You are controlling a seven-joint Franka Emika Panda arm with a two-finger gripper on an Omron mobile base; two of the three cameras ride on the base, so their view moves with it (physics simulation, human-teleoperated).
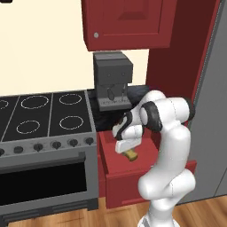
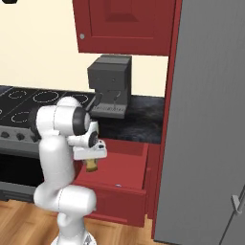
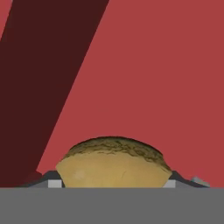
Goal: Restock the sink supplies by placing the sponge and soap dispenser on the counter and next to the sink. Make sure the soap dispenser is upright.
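A white robot arm reaches down into an open red drawer [image 1: 116,165] below a black counter [image 1: 108,120]. Its gripper [image 1: 129,153] is closed on a yellow-tan sponge [image 1: 130,154], which sits between the fingers just above the drawer floor. In the hand view the sponge [image 3: 113,164] bulges up close to the camera, its top edge darker and brownish, with the red drawer floor behind it and a dark shadowed band to the left. On the counter behind the drawer stands a grey coffee machine [image 1: 112,79], under a red wall cabinet [image 1: 126,23]. A black stove [image 1: 44,116] with white rings lies to the left, its knobs along the front. A tall grey panel [image 2: 210,119] rises close on the right, beside the drawer's open end.
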